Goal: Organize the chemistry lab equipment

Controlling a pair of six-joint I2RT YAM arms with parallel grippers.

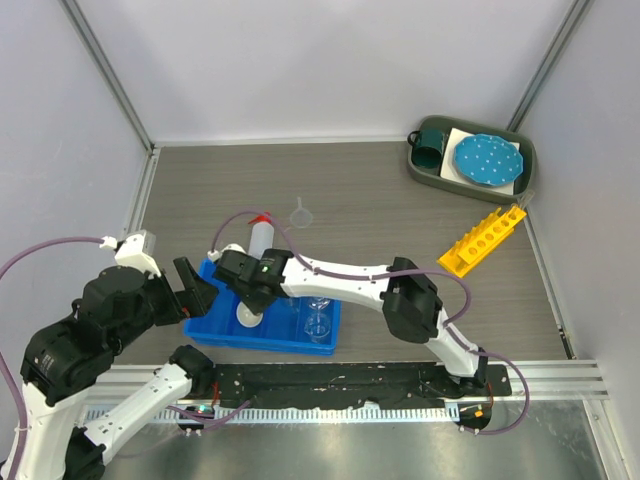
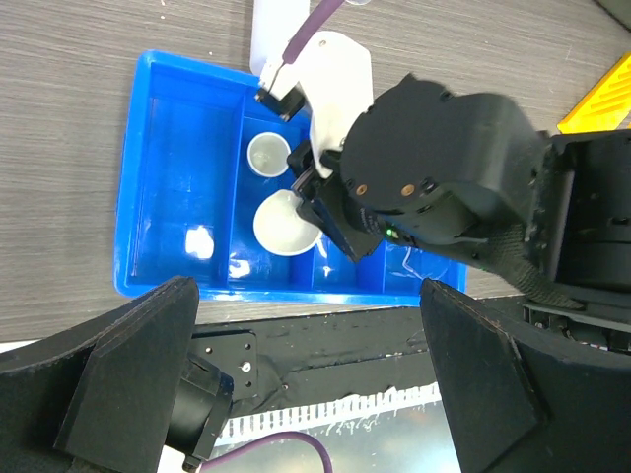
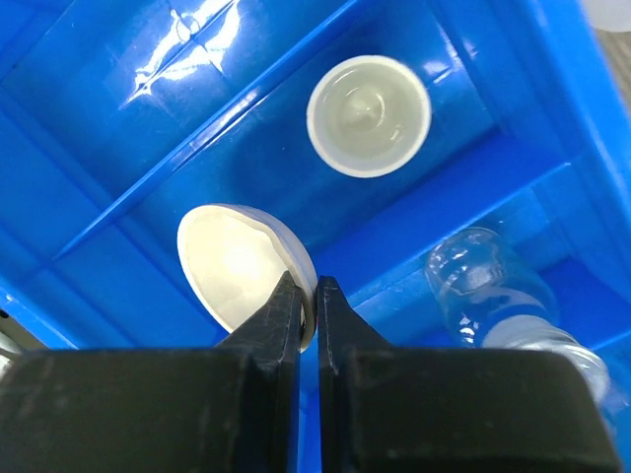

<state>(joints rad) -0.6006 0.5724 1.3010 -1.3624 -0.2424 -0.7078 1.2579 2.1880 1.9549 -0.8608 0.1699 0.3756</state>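
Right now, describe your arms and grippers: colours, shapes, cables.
The left arm and right arm are white links with bulky black joint housings; thin purple cables trail along both. The left gripper has broad black wedge fingers, the right gripper slim black ones. Its wrist shows a green light.

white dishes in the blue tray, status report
Right gripper shut on large white dish rim, in blue tray middle compartment. Left gripper open, empty. Small dish alongside, apart; nothing blocking.
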